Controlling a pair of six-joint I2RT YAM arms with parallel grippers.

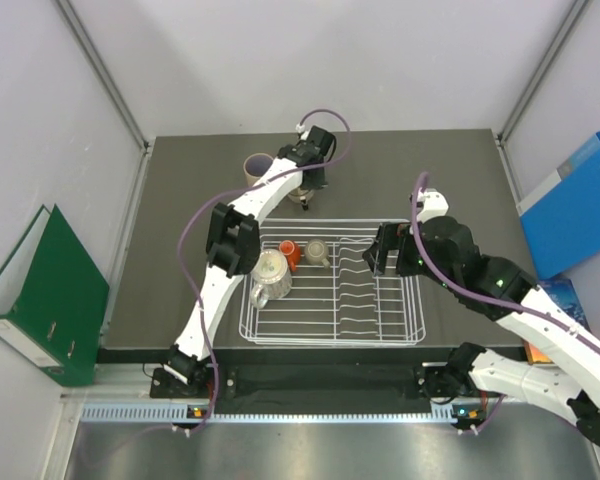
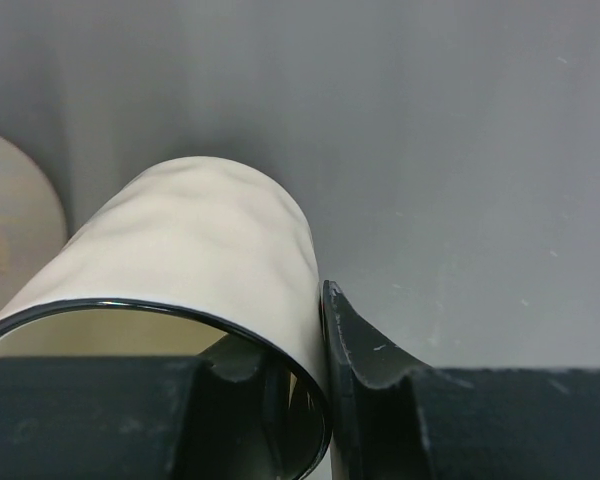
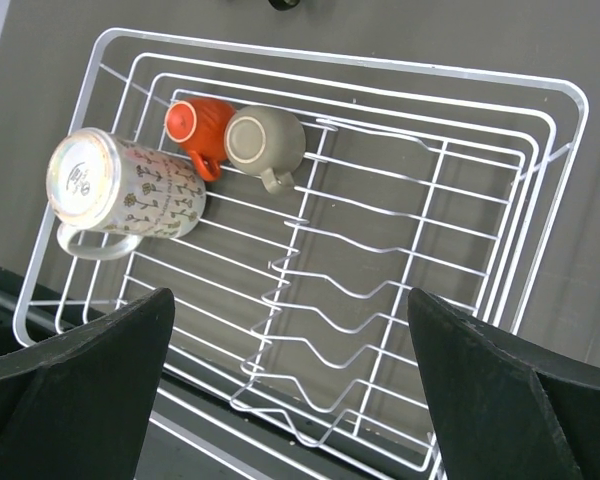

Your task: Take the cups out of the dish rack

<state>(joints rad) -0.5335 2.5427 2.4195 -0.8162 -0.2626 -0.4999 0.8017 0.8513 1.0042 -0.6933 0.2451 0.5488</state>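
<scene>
The white wire dish rack (image 1: 380,325) sits at the table's near middle. In it lie the speckled mug (image 1: 270,272), the small red-orange cup (image 1: 289,252) and the small tan cup (image 1: 317,252). They also show in the right wrist view: the speckled mug (image 3: 130,190), the red-orange cup (image 3: 200,125), the tan cup (image 3: 265,140), the rack (image 3: 540,190). My left gripper (image 1: 305,190) is beyond the rack's far edge, shut on the cream mug's (image 2: 180,260) rim, one finger inside. The pinkish-beige mug (image 1: 258,166) stands beside it. My right gripper (image 3: 290,380) is open and empty above the rack's right half.
A green binder (image 1: 50,295) leans off the table's left side. A blue folder (image 1: 570,205) lies off the right side. The pinkish-beige mug's wall (image 2: 10,230) is close to the left of the cream mug. The dark table (image 1: 460,180) ends at grey walls behind.
</scene>
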